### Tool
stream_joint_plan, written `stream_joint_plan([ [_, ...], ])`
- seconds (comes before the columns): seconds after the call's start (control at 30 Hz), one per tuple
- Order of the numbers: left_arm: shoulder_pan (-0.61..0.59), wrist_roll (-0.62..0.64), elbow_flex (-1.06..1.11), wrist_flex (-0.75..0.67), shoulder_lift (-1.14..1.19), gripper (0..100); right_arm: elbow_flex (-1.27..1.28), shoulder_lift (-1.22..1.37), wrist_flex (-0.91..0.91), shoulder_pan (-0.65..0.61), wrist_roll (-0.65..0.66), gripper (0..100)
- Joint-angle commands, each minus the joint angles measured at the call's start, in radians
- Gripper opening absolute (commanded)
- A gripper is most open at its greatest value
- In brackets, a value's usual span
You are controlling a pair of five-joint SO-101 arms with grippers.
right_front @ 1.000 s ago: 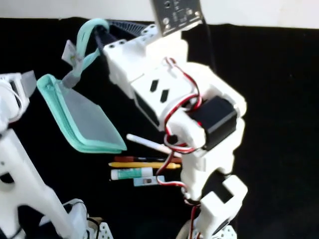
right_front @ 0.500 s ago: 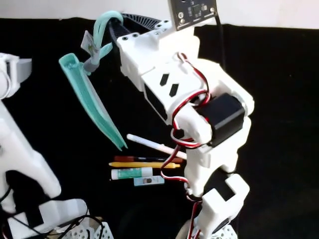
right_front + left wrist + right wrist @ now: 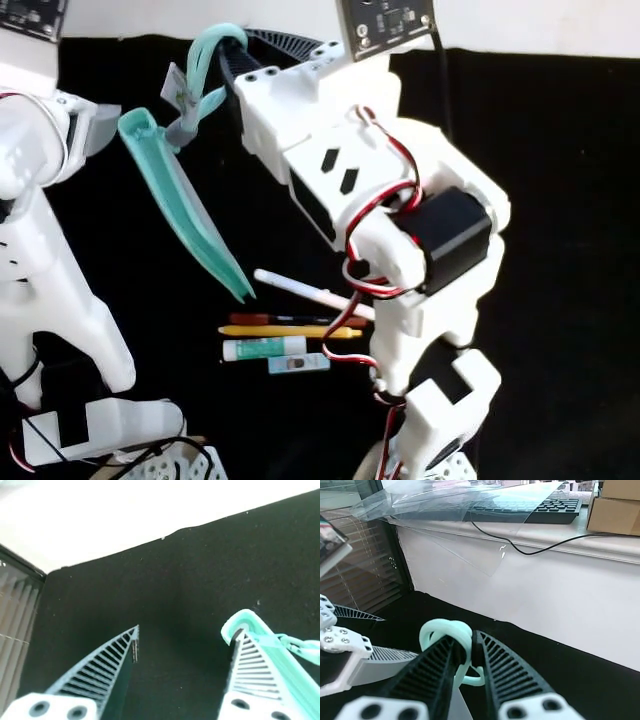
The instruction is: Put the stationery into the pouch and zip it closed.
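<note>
Mint-green zip pouch [image 3: 185,215] hangs edge-on above the black table [image 3: 560,200], lifted by its looped strap [image 3: 445,630]. The right gripper [image 3: 468,641] has that loop pinched tight between its ribbed fingers. Left gripper [image 3: 187,630] sits at the pouch's upper corner, jaws spread wide with nothing between them (the mint corner lies just against one finger). Below the pouch lies the stationery, side by side: white pen [image 3: 305,290], dark red-capped pen [image 3: 290,320], yellow pencil [image 3: 290,331], white glue stick [image 3: 265,348] and small blue-and-white eraser [image 3: 298,363]. By my reckoning nothing's packed yet. All five items need loading, then the zip, and I can't tell whether the pouch's mouth is open.
</note>
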Motion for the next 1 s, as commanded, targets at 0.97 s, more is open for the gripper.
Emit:
stream_joint_plan([
  [0.97, 0.073, -0.149, -0.007, -0.015, 0.094, 30, -0.022, -0.002, 0.027, 0.054, 0.012, 0.9],
])
